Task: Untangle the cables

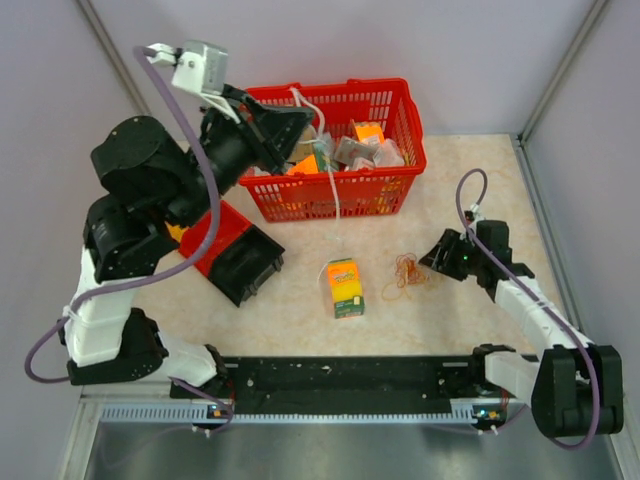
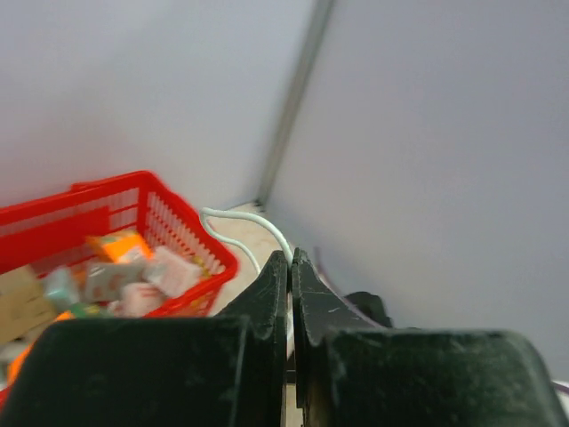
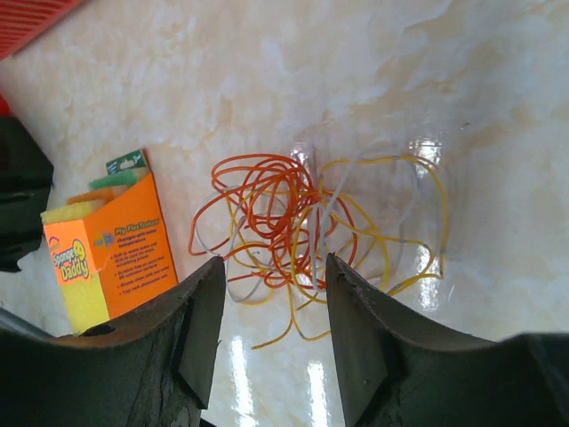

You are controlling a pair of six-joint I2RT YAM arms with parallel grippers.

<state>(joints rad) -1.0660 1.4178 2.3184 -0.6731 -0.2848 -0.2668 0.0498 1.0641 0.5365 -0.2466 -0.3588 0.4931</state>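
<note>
Right gripper (image 3: 274, 261) near cables (image 3: 307, 205) (partly hidden)

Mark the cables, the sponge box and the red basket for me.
cables (image 3: 298, 213): right wrist view, middle of the orange tangle.
sponge box (image 3: 116, 258): right wrist view, orange front face.
red basket (image 1: 375, 195): top view, near wall.

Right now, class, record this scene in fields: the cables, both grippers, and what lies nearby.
cables: thin orange, yellow and white wires, tangled in one heap on the table
right gripper: open, facing the cables, not gripping them
left gripper: shut, raised by the red basket
sponge box: left of the cables, apart from them
</note>
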